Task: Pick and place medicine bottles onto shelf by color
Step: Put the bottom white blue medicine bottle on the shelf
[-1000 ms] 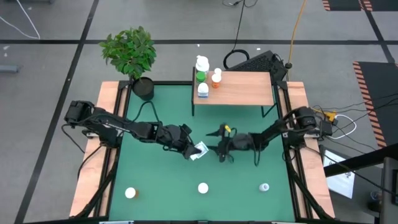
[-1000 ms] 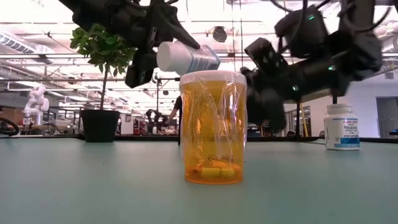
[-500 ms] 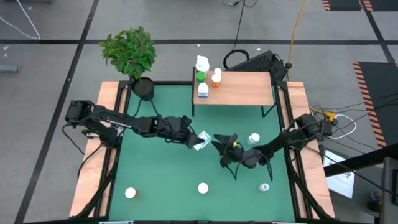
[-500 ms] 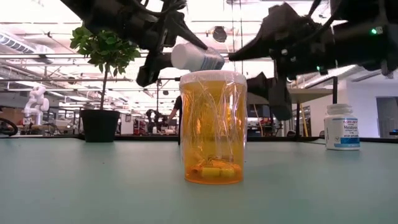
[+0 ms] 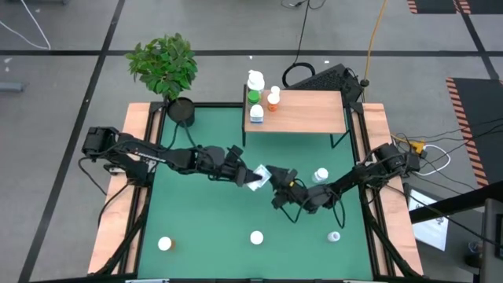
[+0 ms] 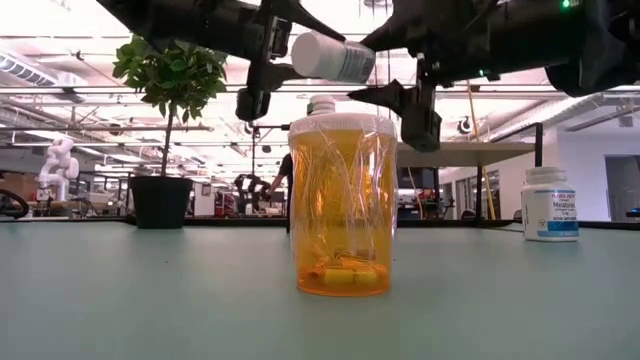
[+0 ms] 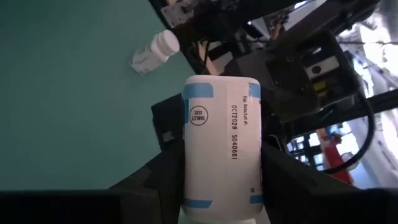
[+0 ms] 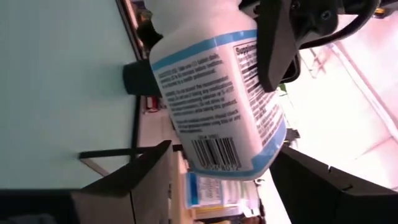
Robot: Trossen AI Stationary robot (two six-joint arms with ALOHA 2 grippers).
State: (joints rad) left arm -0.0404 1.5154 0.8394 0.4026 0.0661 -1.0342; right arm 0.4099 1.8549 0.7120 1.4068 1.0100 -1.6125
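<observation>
the left gripper [image 5: 245, 174] is clamped on a white plastic bottle with blue-banded label [image 5: 255, 178], held lying sideways above the green mat [image 5: 196, 228]. the right gripper [image 5: 275, 178] meets it mid-table, fingers apart on either side of the bottle's end

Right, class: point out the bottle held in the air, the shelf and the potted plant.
blue-banded bottle [image 7: 222, 143], left wrist view, on its white label.
shelf [image 5: 310, 112], high view, on the bare board.
potted plant [image 5: 164, 64], high view, on its leaves.
</observation>
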